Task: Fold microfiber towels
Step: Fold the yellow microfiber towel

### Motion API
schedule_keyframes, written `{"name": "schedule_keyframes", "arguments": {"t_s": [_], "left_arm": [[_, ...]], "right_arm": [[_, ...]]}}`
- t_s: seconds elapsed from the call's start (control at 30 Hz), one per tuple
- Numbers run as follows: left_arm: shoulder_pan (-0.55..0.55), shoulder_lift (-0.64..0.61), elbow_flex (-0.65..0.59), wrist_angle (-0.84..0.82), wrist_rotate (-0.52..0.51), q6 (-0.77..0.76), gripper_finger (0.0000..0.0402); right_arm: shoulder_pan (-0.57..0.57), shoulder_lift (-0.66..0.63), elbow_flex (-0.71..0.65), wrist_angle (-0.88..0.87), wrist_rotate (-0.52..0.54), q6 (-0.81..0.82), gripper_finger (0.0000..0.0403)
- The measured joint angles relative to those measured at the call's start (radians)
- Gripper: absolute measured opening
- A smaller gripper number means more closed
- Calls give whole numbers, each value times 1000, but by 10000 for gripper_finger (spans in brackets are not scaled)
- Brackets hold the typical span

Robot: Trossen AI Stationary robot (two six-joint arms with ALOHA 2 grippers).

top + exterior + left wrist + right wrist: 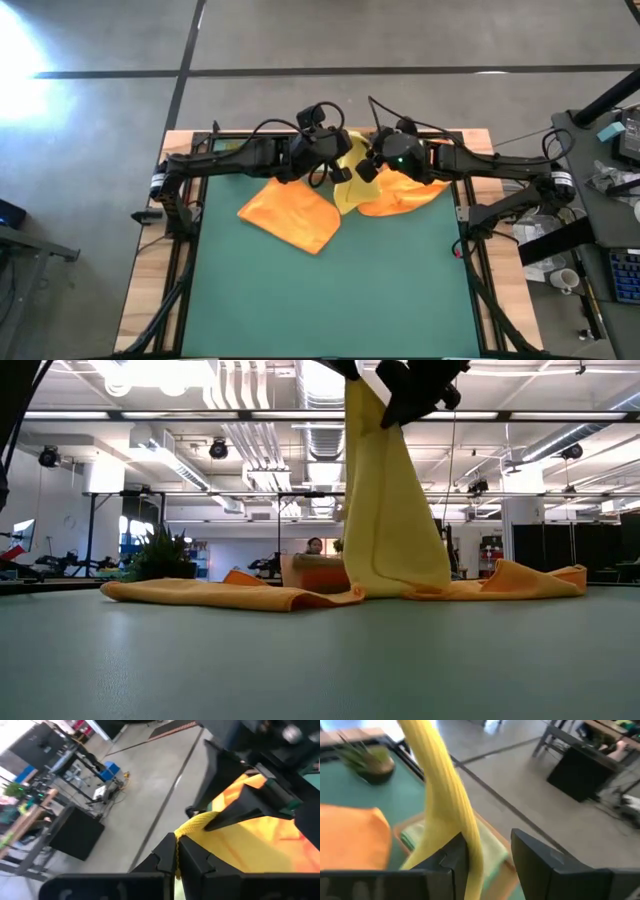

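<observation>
Overhead, the left gripper (pixel 335 172) is clamped on the yellow towel (pixel 350 175); the right gripper (pixel 366 168) stands apart beside it. Orange towels (pixel 290 215) lie near the green mat's (pixel 330 300) far edge, with an open hall beyond.

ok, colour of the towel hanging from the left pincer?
Yellow. The lifted towel shows best in the low view, hanging from the left pincer above the green mat.

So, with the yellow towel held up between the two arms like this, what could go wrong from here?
The left gripper is shut on only a thin edge of the yellow towel, so the cloth might slip out. The right gripper stands open, with the towel against one finger only; if it closes badly it may miss. The towel's lower end hangs down to the orange towels on the green mat, so pulling might drag them.
</observation>
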Motion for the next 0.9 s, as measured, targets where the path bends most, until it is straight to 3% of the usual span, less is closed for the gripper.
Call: {"name": "schedule_keyframes", "arguments": {"t_s": [0.33, 0.47, 0.73, 0.9], "left_arm": [[0, 0, 62, 4, -59, 81, 0], [0, 0, 76, 1, -122, 121, 0], [-2, -1, 112, -22, -133, 123, 0], [-2, -1, 122, -22, -133, 169, 0]], "right_arm": [[0, -4, 0, -58, 107, -142, 132], [-1, -10, 2, -94, 194, -181, 132], [-1, -21, 14, -136, 433, -208, 132], [-1, -48, 15, -148, 402, -261, 132]]}}
